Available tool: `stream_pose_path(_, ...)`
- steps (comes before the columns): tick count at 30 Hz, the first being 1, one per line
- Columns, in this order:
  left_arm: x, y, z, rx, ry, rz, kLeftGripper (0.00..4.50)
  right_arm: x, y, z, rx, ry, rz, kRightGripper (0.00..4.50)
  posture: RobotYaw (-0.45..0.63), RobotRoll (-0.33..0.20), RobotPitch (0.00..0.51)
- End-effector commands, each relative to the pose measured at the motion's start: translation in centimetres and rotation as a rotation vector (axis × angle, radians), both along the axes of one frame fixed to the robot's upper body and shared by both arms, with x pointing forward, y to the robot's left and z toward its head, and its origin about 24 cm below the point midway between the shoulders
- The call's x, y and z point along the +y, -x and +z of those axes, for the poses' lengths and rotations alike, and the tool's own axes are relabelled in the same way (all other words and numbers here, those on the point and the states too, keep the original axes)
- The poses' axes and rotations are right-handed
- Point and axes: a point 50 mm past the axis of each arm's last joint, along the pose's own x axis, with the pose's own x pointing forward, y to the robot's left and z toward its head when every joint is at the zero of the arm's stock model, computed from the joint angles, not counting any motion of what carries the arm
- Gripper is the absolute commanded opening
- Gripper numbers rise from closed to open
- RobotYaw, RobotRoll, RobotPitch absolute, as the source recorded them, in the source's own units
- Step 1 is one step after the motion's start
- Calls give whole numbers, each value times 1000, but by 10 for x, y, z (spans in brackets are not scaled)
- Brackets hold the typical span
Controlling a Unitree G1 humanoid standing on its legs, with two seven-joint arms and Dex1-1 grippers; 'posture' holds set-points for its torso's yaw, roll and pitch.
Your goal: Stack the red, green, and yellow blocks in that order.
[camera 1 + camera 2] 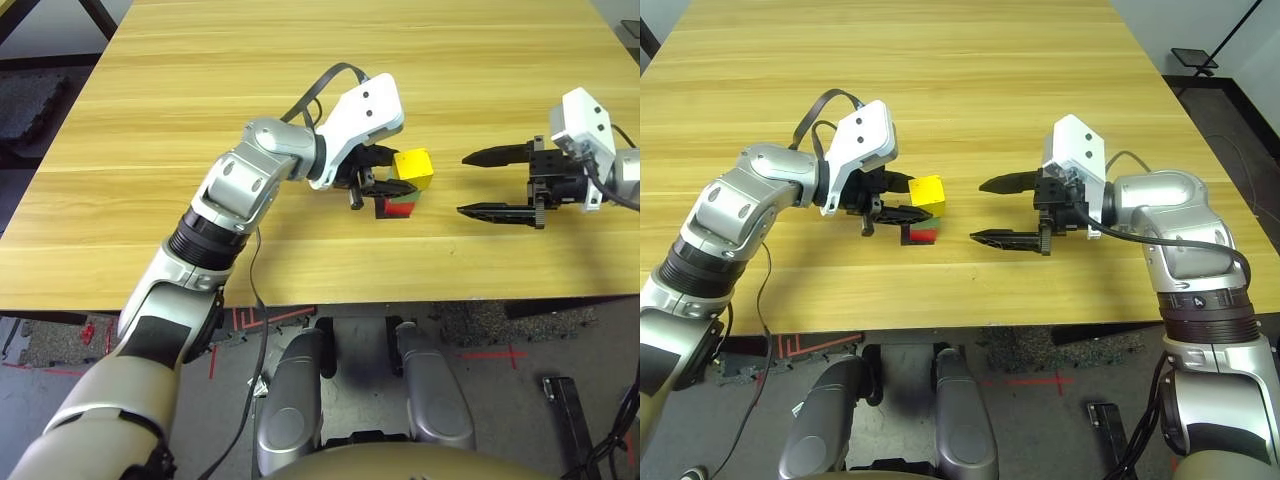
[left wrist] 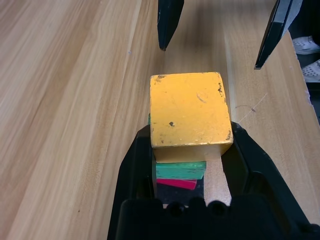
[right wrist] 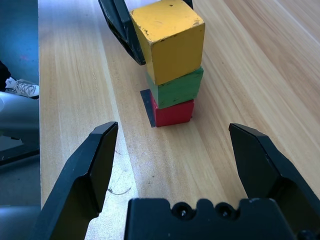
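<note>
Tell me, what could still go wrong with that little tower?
The left jaws are shut on the yellow block, which sits skewed on the green block. Opening or pulling back carelessly might drag it off or topple the stack. The green one also overhangs the red block slightly, so a nudge could tip everything.

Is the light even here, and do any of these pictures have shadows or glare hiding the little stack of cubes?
Right wrist view: even light, yellow cube, green cube and red cube all plain. Left wrist view: the yellow one shades the two beneath. Head views: soft sheen on the wooden table, no harsh glare.
</note>
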Motion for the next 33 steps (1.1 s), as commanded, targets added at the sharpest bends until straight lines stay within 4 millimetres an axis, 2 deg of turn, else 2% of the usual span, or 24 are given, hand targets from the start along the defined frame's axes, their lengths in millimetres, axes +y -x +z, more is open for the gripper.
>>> stream_pose_path(1, -3, 1, -3, 5, -19, -19, 1937, 2, 3, -2, 7, -1, 12, 4500, 165, 117, 279)
stream_pose_path(3, -2, 1, -4, 9, -29, -22, 1937, 2, 3, -3, 7, -2, 12, 4500, 163, 119, 279)
stream_pose_path(10, 5, 0, -1, 9, -47, -14, 4297, 2, 2, -3, 8, -4, 6, 4500, 172, 122, 278)
stream_pose_path(11, 6, 0, -1, 12, -49, -14, 4485, 2, 2, -3, 8, -4, 7, 4500, 173, 122, 272)
stream_pose_path(18, 21, 1, -3, 37, -93, 27, 4485, 4, 1, -4, 5, -5, 14, 4500, 178, 126, 254)
stream_pose_path(24, 62, 1, 3, 73, -136, 128, 4485, -3, 1, -1, 4, 8, 4, 4500, 179, 125, 252)
stream_pose_path(27, 89, -2, 7, 85, -145, 231, 4485, -16, -3, 5, -14, 16, -47, 4500, 192, 126, 256)
stream_pose_path(30, 116, -10, 11, 74, -110, 388, 4485, -40, -11, 15, -57, 8, -167, 4500, 203, 130, 256)
stream_pose_path(33, 133, -15, 11, 57, -69, 508, 4485, -56, -17, 20, -86, -4, -242, 4500, 203, 130, 256)
